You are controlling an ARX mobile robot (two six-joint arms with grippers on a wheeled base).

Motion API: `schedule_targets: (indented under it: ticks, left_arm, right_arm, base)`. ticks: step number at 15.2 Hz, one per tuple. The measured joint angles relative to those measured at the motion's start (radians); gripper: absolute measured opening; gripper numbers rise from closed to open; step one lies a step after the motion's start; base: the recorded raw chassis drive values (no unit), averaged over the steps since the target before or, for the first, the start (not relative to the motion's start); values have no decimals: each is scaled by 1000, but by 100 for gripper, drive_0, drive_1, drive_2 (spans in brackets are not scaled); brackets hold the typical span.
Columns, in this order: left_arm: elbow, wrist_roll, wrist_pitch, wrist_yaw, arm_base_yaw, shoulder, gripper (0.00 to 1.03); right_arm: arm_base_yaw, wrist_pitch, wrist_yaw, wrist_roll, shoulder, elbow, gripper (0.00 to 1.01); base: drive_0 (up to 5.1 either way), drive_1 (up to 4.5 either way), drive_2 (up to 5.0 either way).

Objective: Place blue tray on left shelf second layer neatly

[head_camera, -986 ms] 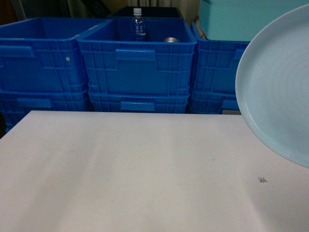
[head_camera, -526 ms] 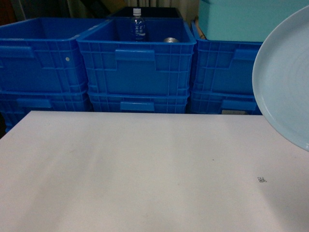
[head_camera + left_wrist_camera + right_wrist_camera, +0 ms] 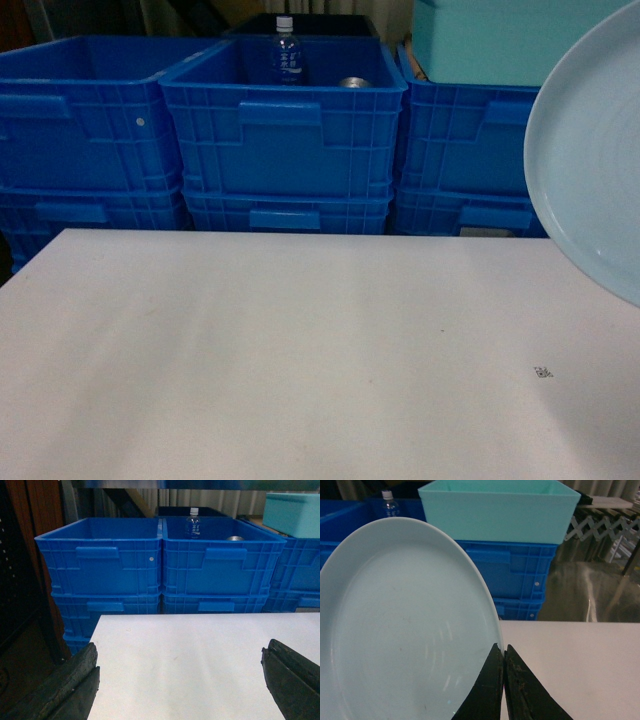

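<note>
The blue tray [image 3: 595, 170] hangs tilted on edge above the white table's right side, cut off by the head view's right border. In the right wrist view the same blue tray [image 3: 405, 625] fills the left half, and my right gripper [image 3: 503, 650] is shut on its rim, one black finger on each face. My left gripper [image 3: 180, 662] is open over the table's near left part, nothing between its fingers [image 3: 75, 682]. Neither gripper shows in the head view. The left shelf second layer is out of view.
Stacked royal-blue crates [image 3: 285, 130] line the far edge of the white table [image 3: 280, 350]. One holds a water bottle [image 3: 287, 52] and a metal can [image 3: 353, 82]. A turquoise bin [image 3: 500, 507] sits on the right stack. A dark brown upright [image 3: 42, 555] stands left of the table.
The blue tray has shifted to the right in the head view, mostly in the first half second, leaving less of it in frame. Nothing else has moved.
</note>
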Motion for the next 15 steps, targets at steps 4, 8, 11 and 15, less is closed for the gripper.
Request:
schedule_targets:
  ticks: [4,8,11,15]
  left_arm:
    - [0,0,0,0,0,0,98]
    - [0,0,0,0,0,0,98]
    - [0,0,0,-2,1,0,98]
    - [0,0,0,-2,0,0,98]
  right_arm:
    - [12,3,-6,-18,-10,0,2]
    - [12,3,-6,-18,-10,0,2]
    - [12,4,-6,-18,-10,0,2]
    - [12,3,-6,-22,-10,0,2]
  base:
    - [0,0,0]
    - [0,0,0]
    - [-140,-140,-140]
    - [309,-413,-413]
